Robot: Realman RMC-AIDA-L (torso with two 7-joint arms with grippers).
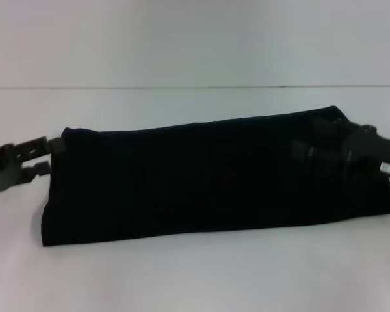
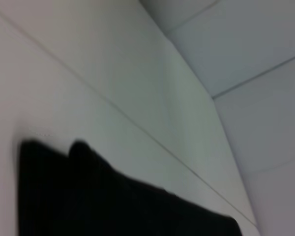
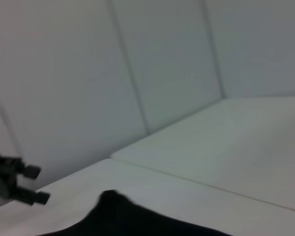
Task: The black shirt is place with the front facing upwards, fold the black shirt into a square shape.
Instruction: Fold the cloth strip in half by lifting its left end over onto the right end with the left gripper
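Left gripper: the left gripper (image 1: 44,158) is sitting at the left edge of the head view, just beside the left end of the cloth, its two fingers (image 1: 32,147) pointing toward the cloth and standing apart with a bare gap between them, holding nothing. It is also showing far off in the right wrist view (image 3: 39,185), fingers spread there too.

Black shirt: the black shirt (image 1: 208,175) is lying flat on the white table (image 1: 195,273) as a long folded band running across the middle of the head view, its far edge rising toward the right. No lettering or label is showing on the upper face. In the left wrist view a rumpled dark end (image 2: 103,201) is filling the lower part; in the right wrist view a dark corner (image 3: 132,216) is showing along the lower edge.

Right gripper: the right gripper (image 1: 303,154) is reaching in from the right over the right end of the band, black against black, so whether its fingers are closed or spread I cannot tell.

Surroundings: pale wall panels (image 3: 137,64) are standing behind the table.
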